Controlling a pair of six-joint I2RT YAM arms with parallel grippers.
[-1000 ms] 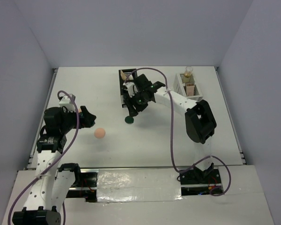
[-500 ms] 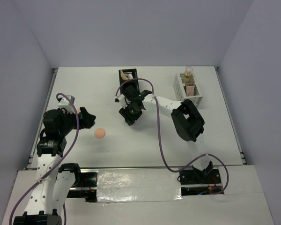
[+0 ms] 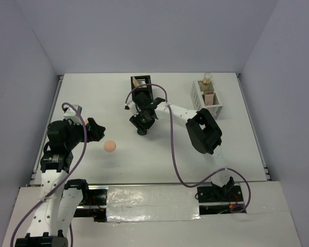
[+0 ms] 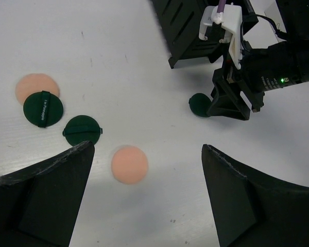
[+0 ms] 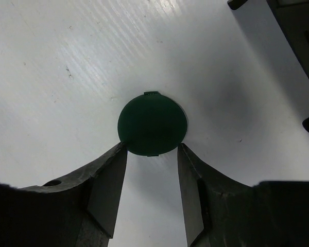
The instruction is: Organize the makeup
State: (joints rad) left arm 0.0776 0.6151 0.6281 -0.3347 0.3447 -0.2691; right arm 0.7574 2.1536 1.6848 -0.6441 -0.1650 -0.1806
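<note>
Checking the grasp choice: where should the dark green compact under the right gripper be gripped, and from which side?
Pinch the dark green round compact across its rim at the widest span, coming from above. It lies flat on the table, so only its edge offers purchase; keep off the small tabs. The open right gripper flanks its near edge.

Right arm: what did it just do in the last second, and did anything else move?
The right gripper moved toward the near edge and came down over the dark green compact. The compact now sits at its open fingertips and is not yet clamped. The left gripper, peach puff, black organizer box and white organizer box stayed put.
</note>
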